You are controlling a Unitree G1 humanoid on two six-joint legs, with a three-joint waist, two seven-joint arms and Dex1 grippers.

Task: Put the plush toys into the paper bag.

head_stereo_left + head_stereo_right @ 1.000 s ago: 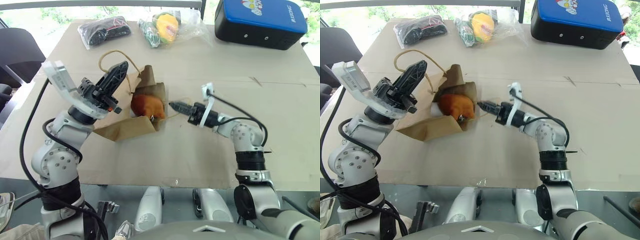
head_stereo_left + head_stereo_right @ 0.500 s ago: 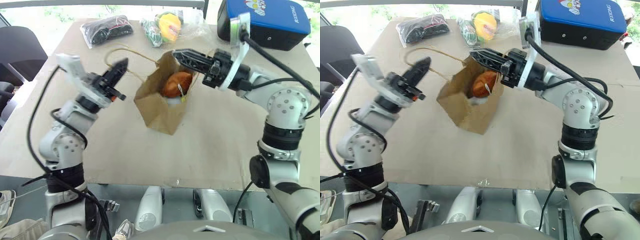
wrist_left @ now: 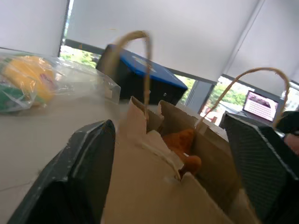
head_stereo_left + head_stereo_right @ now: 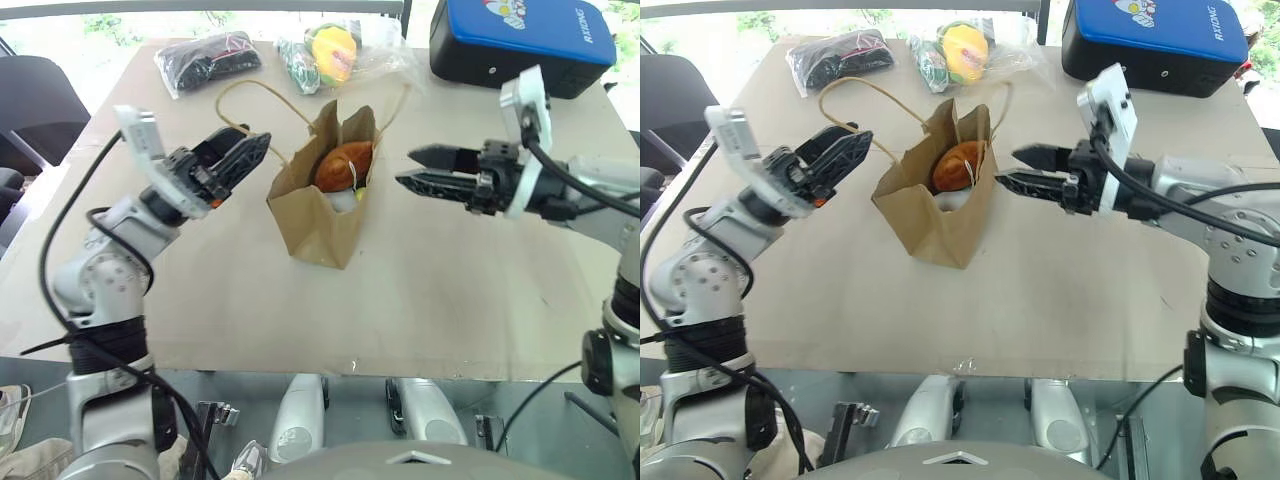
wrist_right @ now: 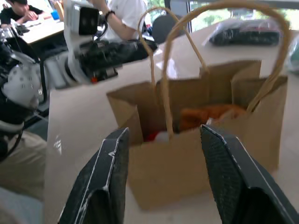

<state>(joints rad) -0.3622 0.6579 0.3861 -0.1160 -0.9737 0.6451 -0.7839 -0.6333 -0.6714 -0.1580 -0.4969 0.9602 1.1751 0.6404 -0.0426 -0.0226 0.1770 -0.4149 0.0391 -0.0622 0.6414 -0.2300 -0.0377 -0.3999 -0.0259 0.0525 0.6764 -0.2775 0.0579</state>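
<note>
place: office/lab | cues: ppl at desks (image 5: 18,9), window blinds (image 3: 187,28), monitor (image 3: 264,105)

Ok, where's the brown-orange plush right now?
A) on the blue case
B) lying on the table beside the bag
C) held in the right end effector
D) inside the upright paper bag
D: the brown-orange plush sits inside the standing paper bag, and both end effectors are open and clear of it.
</note>
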